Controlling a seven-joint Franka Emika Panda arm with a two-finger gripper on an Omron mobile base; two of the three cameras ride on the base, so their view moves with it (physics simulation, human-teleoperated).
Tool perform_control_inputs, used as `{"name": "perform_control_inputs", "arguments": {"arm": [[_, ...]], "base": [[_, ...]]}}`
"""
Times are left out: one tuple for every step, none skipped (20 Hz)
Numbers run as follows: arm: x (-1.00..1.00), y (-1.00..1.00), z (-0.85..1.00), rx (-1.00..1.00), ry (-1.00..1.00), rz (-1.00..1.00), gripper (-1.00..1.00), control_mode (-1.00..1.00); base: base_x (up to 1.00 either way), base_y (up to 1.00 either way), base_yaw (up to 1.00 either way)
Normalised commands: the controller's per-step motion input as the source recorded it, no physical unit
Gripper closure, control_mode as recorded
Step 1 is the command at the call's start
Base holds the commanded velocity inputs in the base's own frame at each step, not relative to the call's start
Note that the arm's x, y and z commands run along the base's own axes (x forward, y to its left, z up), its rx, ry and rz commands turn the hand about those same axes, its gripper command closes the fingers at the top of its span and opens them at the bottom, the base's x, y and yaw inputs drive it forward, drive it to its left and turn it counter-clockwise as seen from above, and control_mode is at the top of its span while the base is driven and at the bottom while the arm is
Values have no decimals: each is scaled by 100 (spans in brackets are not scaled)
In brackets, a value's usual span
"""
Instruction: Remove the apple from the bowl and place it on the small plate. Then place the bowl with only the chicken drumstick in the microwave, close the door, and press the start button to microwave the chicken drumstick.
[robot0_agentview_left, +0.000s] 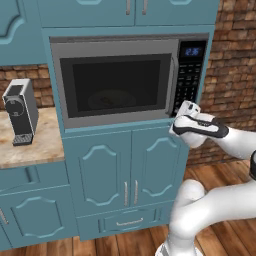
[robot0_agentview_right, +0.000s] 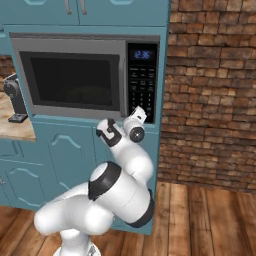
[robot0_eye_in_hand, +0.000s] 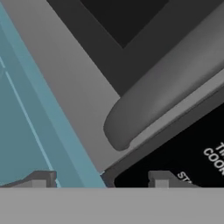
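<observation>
The microwave (robot0_agentview_left: 125, 80) has its door (robot0_agentview_left: 115, 86) shut, and the long dark handle (robot0_eye_in_hand: 166, 87) curves down beside the black keypad panel (robot0_eye_in_hand: 183, 153). My gripper (robot0_eye_in_hand: 100, 179) is open and holds nothing. It sits close in front of the door's lower right corner, where the handle ends and the keypad begins. From the base views the gripper (robot0_agentview_left: 177, 117) (robot0_agentview_right: 139, 112) reaches up to the bottom of the keypad panel (robot0_agentview_right: 142, 82). A dim round shape shows behind the dark window, too dark to name. The apple, small plate and chicken drumstick are out of view.
A grey coffee machine (robot0_agentview_left: 20, 110) stands on the beige counter (robot0_agentview_left: 42, 145) left of the microwave. Teal cabinet doors (robot0_agentview_left: 125, 170) lie under and over it. A brick wall (robot0_agentview_right: 210, 90) runs to the right above the wooden floor (robot0_agentview_right: 200, 215).
</observation>
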Motion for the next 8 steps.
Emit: {"name": "perform_control_inputs", "arguments": {"arm": [[1,-34,0,0,-2,0,-100,-100],[6,-34,0,0,0,0,-100,-100],[11,-29,0,0,0,0,-100,-100],[15,-25,0,0,0,0,-100,-100],[19,-24,0,0,0,0,-100,-100],[15,-26,0,0,0,0,-100,-100],[15,-31,0,0,0,0,-100,-100],[7,-36,0,0,0,0,-100,-100]], "base": [[0,0,0],[0,0,0],[0,0,0],[0,0,0],[0,0,0],[0,0,0],[0,0,0],[0,0,0]]}}
